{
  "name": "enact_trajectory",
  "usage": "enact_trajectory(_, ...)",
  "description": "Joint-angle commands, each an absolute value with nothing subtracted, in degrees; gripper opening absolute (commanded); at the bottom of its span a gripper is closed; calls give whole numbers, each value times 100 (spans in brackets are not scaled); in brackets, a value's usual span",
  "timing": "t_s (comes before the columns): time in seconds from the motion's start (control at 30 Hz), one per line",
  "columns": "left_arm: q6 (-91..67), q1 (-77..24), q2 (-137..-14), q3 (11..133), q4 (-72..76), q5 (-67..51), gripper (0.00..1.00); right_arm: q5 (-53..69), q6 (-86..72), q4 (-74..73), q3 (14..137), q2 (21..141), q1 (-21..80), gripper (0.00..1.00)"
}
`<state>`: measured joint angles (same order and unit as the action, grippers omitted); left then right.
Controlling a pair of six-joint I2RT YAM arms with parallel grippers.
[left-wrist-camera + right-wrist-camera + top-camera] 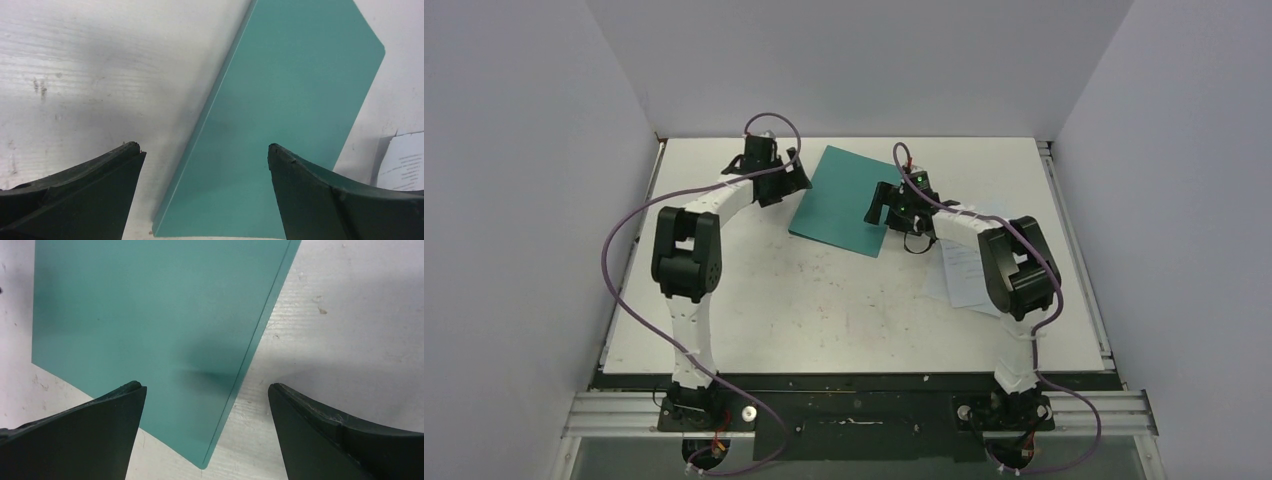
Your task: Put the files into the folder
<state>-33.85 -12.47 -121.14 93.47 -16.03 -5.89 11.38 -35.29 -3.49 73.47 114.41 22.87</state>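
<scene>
Both jaws wide, empty: left gripper [205, 150] and right gripper [206, 387] flank the closed folder [839, 200]. Thin, light, probably slick card; pinch cover at right edge.

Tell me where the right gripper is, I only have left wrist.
Observer: The right gripper is over the right edge of the folder, jaws open, nothing in them.
Operator: Folder opened yet?
Observer: No. Right wrist shows its covers lying flat together along that edge.
Operator: Files?
Observer: The files lie on the table right of the folder, partly hidden under the right arm.
</scene>
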Motion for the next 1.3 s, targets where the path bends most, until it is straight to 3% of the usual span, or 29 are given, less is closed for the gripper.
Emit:
enact_trajectory(0.0,-3207,-1205,-12469,9757,-1422,-1046,96,1373,-3649,-44,7545,11686,2236,99)
enact_trajectory(0.27,-3048,-1367,-12688,9578,-1319,-1508,96,1727,-3910,597,7162,11891,2303,99)
enact_trajectory(0.6,-2855,-1784,-12305,8918,-1417,-1211,97,1705,-4014,821,6675,11787,2594,99)
enact_trajectory(1.27,-3173,-2930,-10204,5821,-707,-451,100,1262,-3867,1091,4460,10328,3309,98)
